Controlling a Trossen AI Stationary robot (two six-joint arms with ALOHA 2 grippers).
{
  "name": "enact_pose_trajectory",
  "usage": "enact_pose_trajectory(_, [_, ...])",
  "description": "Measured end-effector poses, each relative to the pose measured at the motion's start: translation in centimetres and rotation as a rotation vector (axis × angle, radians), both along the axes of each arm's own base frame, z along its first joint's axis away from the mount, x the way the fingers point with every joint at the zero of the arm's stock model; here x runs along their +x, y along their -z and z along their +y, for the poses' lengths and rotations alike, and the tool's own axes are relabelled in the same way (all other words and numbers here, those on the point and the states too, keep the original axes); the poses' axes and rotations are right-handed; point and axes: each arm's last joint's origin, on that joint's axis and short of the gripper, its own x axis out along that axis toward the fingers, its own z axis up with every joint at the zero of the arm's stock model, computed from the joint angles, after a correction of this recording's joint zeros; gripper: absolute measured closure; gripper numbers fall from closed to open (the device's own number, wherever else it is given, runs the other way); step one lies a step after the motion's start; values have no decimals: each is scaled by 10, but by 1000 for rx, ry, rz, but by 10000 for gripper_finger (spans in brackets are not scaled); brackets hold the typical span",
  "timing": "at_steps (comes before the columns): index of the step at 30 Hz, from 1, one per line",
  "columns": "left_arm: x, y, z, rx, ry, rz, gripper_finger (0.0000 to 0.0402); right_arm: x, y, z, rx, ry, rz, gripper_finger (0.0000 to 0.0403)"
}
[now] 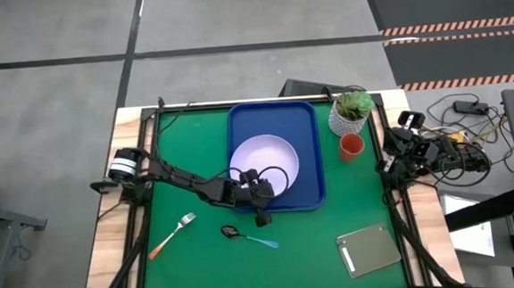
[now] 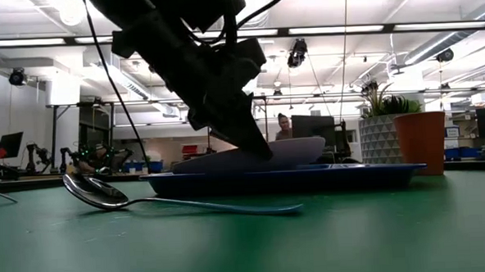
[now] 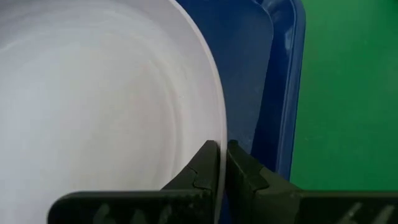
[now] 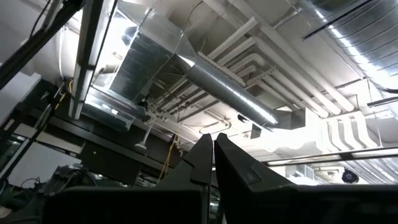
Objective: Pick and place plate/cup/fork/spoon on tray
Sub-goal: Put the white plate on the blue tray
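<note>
Spoon (image 1: pixel 241 235) lying on green mat nearest the front edge, blue handle pointing right; fork (image 1: pixel 173 235) lying to its left, orange handle toward the front-left. Grey slab (image 1: pixel 369 249) sitting front-right. Left gripper (image 1: pixel 262 197) reaching over the tray's front rim, fingers (image 3: pixel 205 163) clamping the plate's (image 1: pixel 265 161) near edge, one pad inside, one outside. Plate resting in the blue tray (image 1: pixel 309 150), near edge tilting up off the tray floor in low view. Cup (image 1: pixel 351 146) standing on mat just right of tray, plant pot (image 1: pixel 351 113) just behind it. Right gripper (image 1: pixel 389 164) parking at right table edge, pointing up at the ceiling, fingers pressing together on nothing.
</note>
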Motion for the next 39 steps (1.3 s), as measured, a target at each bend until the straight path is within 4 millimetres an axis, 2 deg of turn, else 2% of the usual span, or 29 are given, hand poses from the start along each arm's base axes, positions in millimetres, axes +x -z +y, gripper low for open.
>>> enact_pose_trajectory(30, [0,1,3,-27,-26,-37,401,0,0,0,-1,0,0,394])
enact_pose_trajectory(39, [11,16,4,-22,-17,-81,401,0,0,0,0,-1,-2,394])
